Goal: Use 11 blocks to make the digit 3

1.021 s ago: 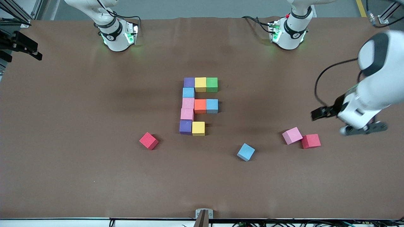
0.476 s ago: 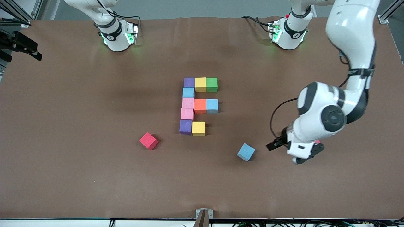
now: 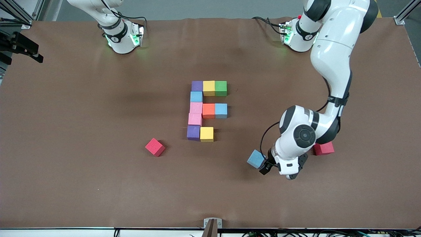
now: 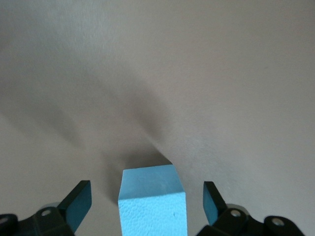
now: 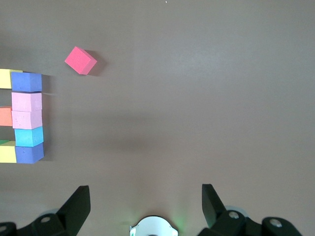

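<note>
While the right gripper (image 5: 146,204) waits spread wide and empty, the left gripper (image 4: 147,201) straddles the loose light blue block (image 3: 256,158) untouching, bare worktop (image 3: 210,187) all around.

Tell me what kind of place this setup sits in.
Most likely a robotics lab bench. Two white robot arms are bolted along one edge of a table under a brown cover, aluminium frame struts stand at its corners, and foam blocks lie in a partial figure. The left pincer straddles a light blue block.

Two red cubes (image 3: 155,147) (image 3: 324,148) on the brown table (image 3: 65,131), well apart, one toward each arm's end.
</note>
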{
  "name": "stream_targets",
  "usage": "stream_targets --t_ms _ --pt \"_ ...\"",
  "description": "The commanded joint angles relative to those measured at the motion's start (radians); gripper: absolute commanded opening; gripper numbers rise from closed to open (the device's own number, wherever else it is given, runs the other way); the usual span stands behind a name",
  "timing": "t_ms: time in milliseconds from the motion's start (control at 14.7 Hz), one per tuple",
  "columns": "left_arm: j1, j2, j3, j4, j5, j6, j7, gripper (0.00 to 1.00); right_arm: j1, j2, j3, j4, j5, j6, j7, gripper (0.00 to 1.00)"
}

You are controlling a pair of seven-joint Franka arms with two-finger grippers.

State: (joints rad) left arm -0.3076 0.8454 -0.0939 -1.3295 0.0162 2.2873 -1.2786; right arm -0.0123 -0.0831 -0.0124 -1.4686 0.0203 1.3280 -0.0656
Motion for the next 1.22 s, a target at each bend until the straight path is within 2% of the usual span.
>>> stream_targets --t_ms 0,476,544,681,817,885,1157 --pt "-0.050 0.023 0.040 0.035 0.004 -0.011 -0.047 1.00 0.002 -0.024 -0.001 -0.016 0.010 0.005 0.004 1.00" --pt "-0.073 0.078 0.039 0.049 -0.002 0.054 -0.119 0.99 0.003 -0.024 0.000 -0.015 0.009 0.007 0.003 1.00" --pt "-0.071 0.078 0.039 0.049 -0.002 0.054 -0.120 0.92 0.003 -0.024 0.000 -0.015 0.009 0.007 0.003 1.00" --pt "-0.074 0.081 0.037 0.044 -0.009 0.054 -0.123 0.59 0.005 -0.024 0.002 -0.015 0.009 0.007 0.003 1.00" --pt "-0.074 0.078 0.036 0.041 -0.010 0.043 -0.148 0.22 0.005 -0.024 0.000 -0.016 0.010 0.007 0.001 1.00" --pt "-0.085 0.069 0.036 0.042 -0.010 0.034 -0.195 0.13 0.005 -0.024 0.000 -0.015 0.009 0.007 0.001 1.00" --pt "-0.174 0.021 0.037 0.042 -0.007 -0.060 -0.425 0.04 0.005 -0.024 0.002 -0.015 0.009 0.007 0.001 1.00"
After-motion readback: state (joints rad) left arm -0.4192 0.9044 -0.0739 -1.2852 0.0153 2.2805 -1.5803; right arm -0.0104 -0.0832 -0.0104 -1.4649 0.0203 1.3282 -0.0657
